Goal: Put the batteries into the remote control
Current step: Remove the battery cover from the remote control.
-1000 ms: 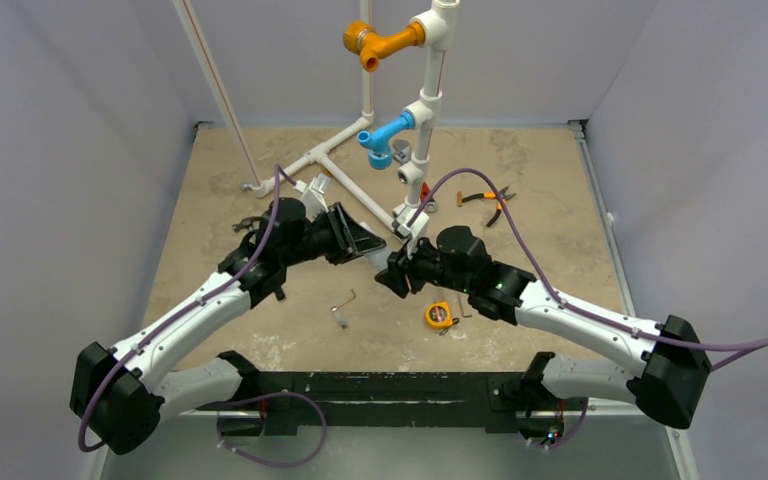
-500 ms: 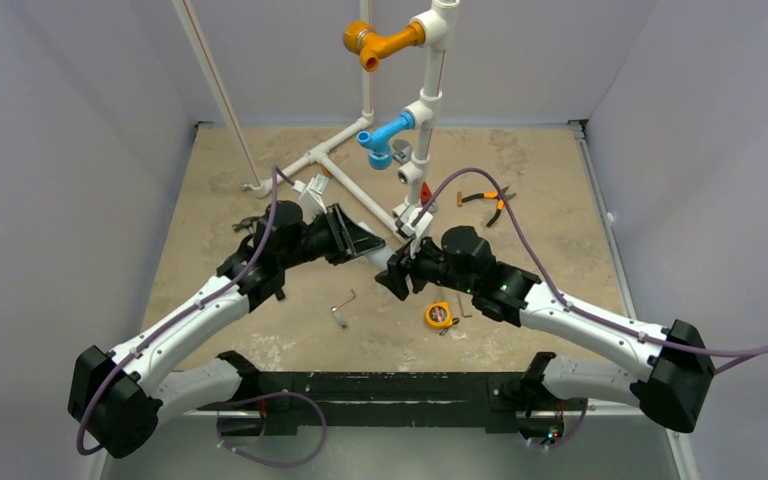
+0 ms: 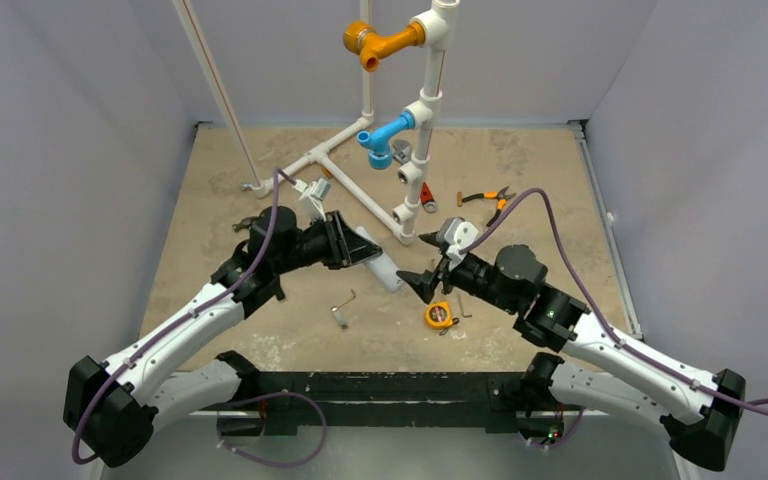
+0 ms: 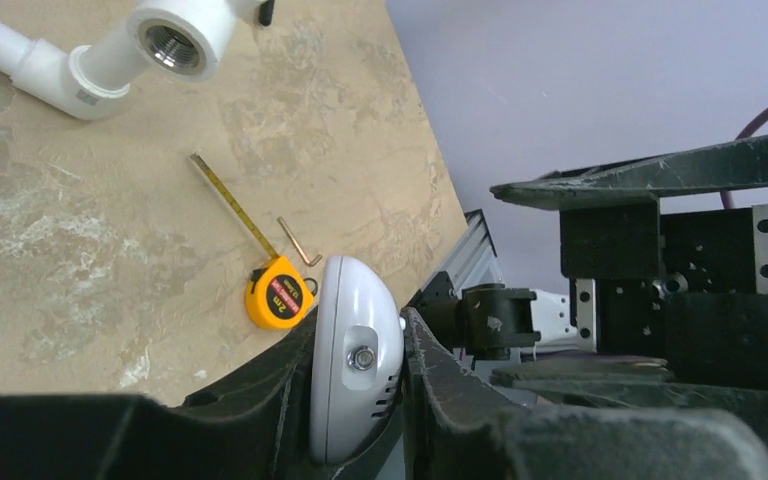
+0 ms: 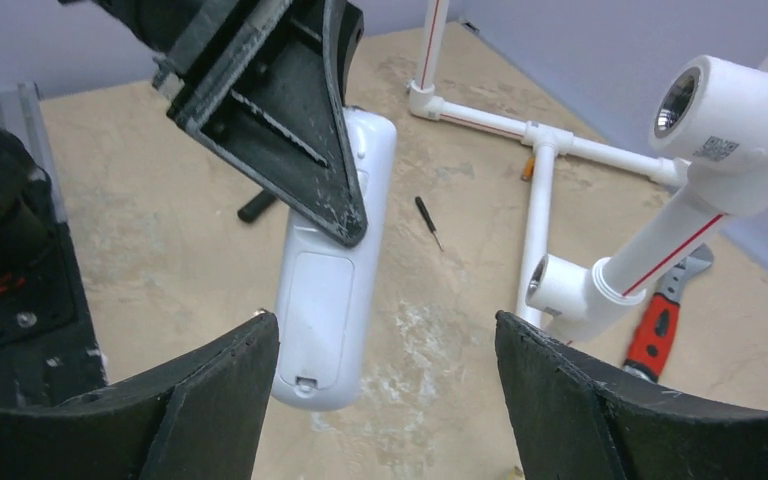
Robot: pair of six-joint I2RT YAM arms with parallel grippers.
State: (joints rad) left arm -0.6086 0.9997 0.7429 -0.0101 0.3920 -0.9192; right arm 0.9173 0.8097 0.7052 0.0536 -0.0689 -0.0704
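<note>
Holding step: remote control [image 5: 332, 262] pinched in left tool [image 3: 346, 241], clear of table [image 3: 520, 180], back cover [image 5: 315, 305] seemingly shut. Right tool [image 5: 385, 332] spread, empty. No batteries visible. Next, likely: opening cover.

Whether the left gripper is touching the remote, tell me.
Touching. The left wrist view shows the remote squeezed between both fingers of the left gripper, with no gap on either side.

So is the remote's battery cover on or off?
On: the cover sits flush on the remote back, which the left hand grips.
</note>
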